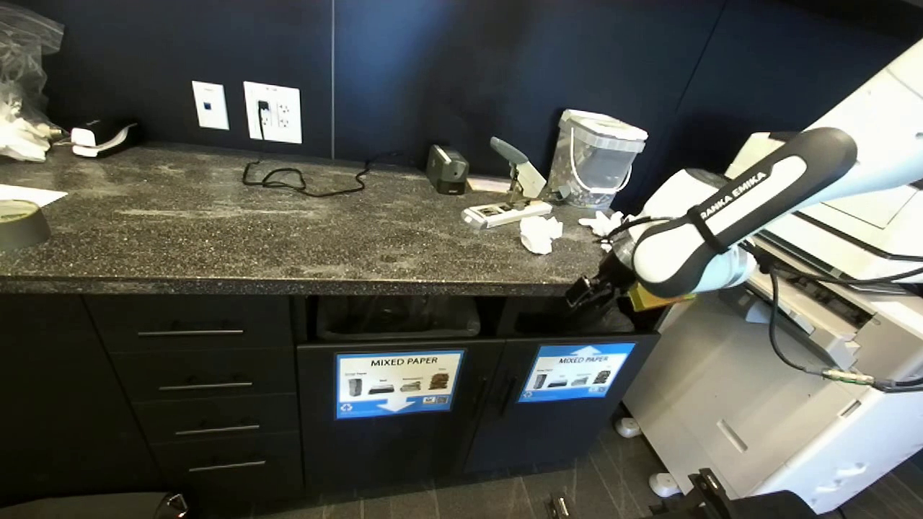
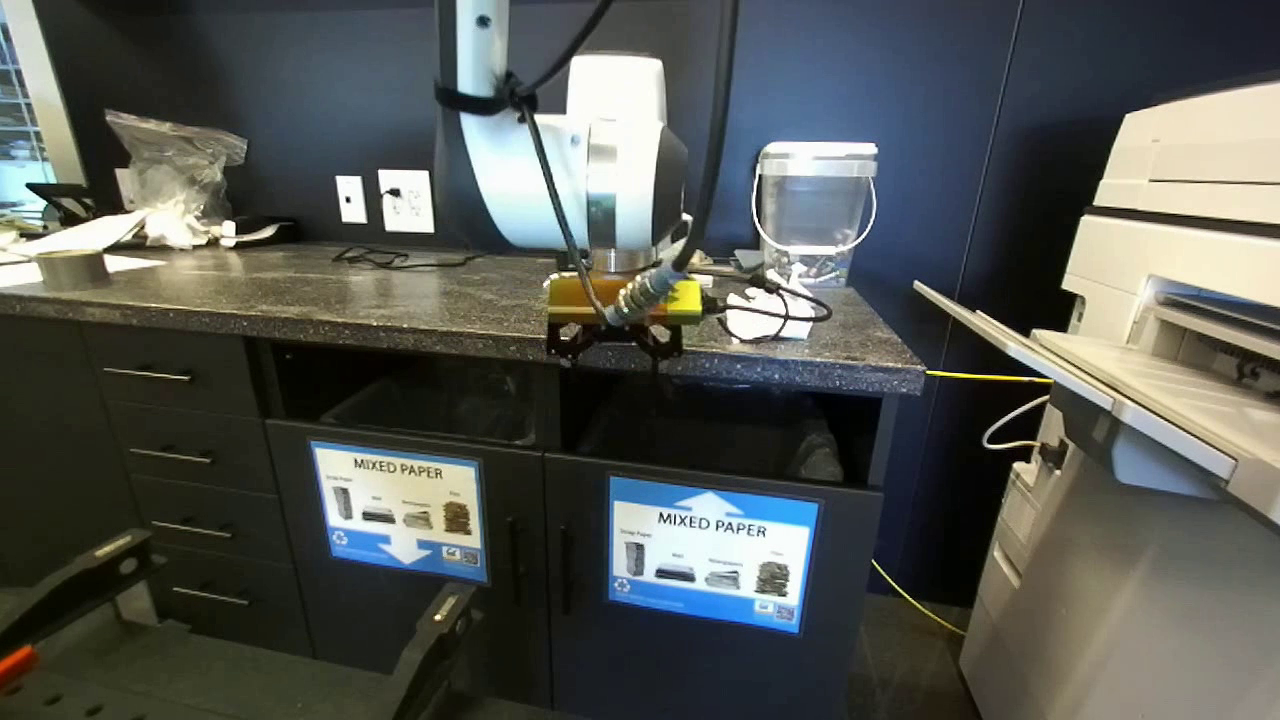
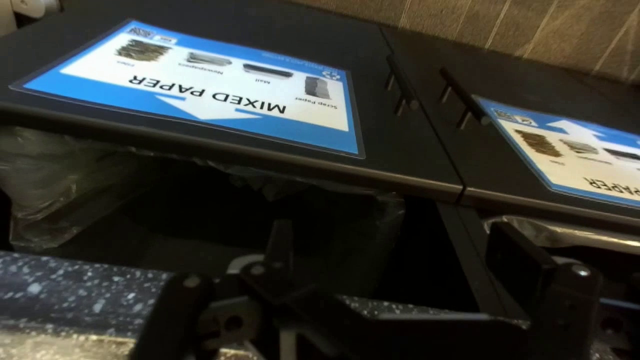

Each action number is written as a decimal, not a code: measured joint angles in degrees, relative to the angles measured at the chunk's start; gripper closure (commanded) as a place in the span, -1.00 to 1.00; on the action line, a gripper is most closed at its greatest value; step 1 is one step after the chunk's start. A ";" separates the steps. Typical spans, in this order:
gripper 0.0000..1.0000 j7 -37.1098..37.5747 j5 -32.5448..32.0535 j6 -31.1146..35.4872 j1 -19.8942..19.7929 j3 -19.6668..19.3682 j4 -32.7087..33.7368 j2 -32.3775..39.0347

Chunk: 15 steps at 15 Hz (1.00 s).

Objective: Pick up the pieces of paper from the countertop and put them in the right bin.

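Note:
Crumpled white pieces of paper lie on the countertop (image 1: 375,245) near its right end. One piece (image 1: 541,234) is by the stapler, and another (image 1: 602,223) is partly behind the arm. Paper (image 2: 765,318) also shows in an exterior view behind the gripper's cables. The right bin (image 2: 820,447) sits in the cabinet opening below; its clear liner shows in the wrist view (image 3: 47,190). My gripper (image 1: 583,295) is at the counter's front edge, over the right bin's opening. In the wrist view the gripper (image 3: 400,250) has its fingers wide apart with nothing between them.
The left bin (image 1: 396,334) is in the neighbouring opening. A stapler (image 1: 508,213), a pencil sharpener (image 1: 447,171) and a clear bucket (image 1: 595,162) stand at the back of the counter. A printer (image 1: 735,375) stands right of the cabinet. A tape roll (image 1: 21,225) is at the far left.

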 measured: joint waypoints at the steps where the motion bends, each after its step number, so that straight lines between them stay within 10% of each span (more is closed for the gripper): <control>1: -1.00 -2.04 2.04 -4.74 -3.79 4.44 0.72 -0.80; 5: -1.00 -9.92 14.86 -15.03 -7.33 10.16 6.94 -4.18; 15: -1.00 -13.05 32.09 -16.53 21.85 -12.80 22.48 -2.17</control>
